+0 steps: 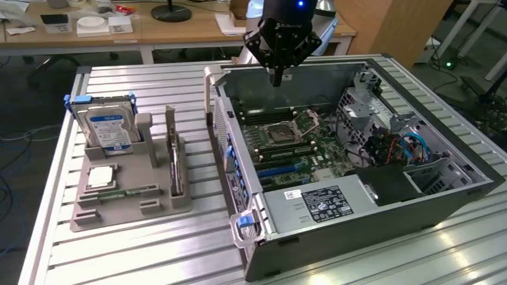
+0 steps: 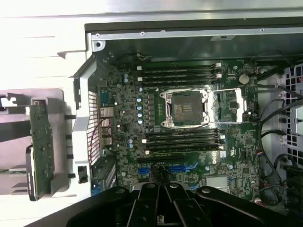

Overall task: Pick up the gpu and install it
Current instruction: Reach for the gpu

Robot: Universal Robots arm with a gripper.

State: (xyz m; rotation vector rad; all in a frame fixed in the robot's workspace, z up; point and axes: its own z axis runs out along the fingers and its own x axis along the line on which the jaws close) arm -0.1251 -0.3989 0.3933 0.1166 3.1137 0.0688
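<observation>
While the hand (image 1: 277, 78) hangs clenched on nothing above the far end of the open computer case (image 1: 357, 237), the gpu (image 1: 175, 166) stands on edge in a slot of the grey holder (image 1: 130, 205) on the counter (image 1: 158, 255), well apart from the hand and just beside the case's near wall. A hard drive (image 1: 109, 127) with a blue-white label leans upright in the same holder, toward the exterior view's left. In the wrist view the closed fingers (image 2: 150, 203) sit over the motherboard (image 2: 189, 142) with its bare processor socket (image 2: 184, 108).
</observation>
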